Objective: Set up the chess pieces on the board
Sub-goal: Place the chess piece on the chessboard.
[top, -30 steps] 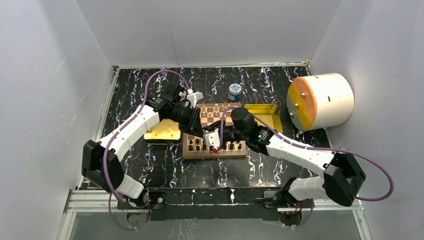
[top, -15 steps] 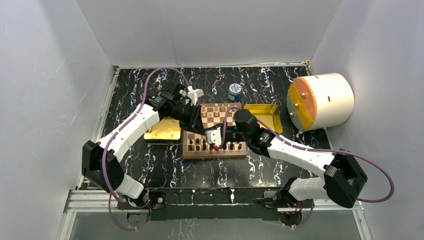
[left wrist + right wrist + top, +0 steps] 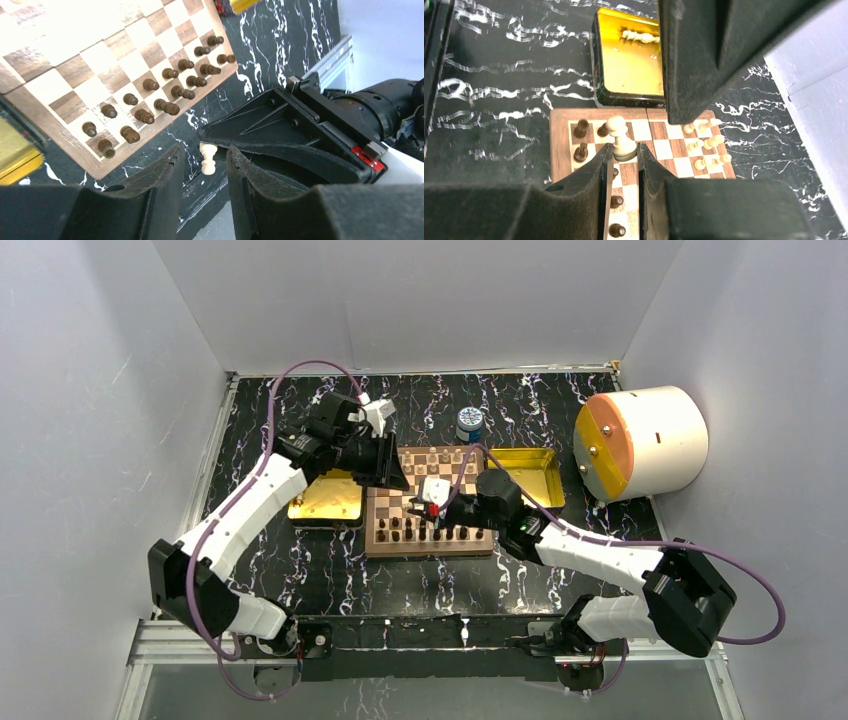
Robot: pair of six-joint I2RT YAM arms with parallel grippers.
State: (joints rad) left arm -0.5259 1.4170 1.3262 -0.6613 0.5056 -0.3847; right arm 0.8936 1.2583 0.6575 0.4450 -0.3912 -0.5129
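The board (image 3: 385, 540) lies mid-table, with dark pieces (image 3: 430, 533) on its near rows. My right gripper (image 3: 432, 498) hangs over the middle of the board. It is shut on the base of a cream chess piece (image 3: 620, 134), which stands out beyond the fingertips (image 3: 609, 150). That same piece (image 3: 207, 159) shows in the left wrist view. My left gripper (image 3: 393, 478) is open and empty above the board's far-left corner, with its jaws a little apart (image 3: 205, 148). Several cream pieces (image 3: 704, 145) stand on the board's far rows.
A gold tray (image 3: 624, 80) left of the board holds cream pieces (image 3: 639, 36) lying down. A second gold tray (image 3: 530, 472) is at the right. A blue-and-white jar (image 3: 469, 423) stands behind the board. A large white and orange cylinder (image 3: 640, 443) is at the far right.
My right gripper closed on the cream piece. My left gripper drew back toward the far left.
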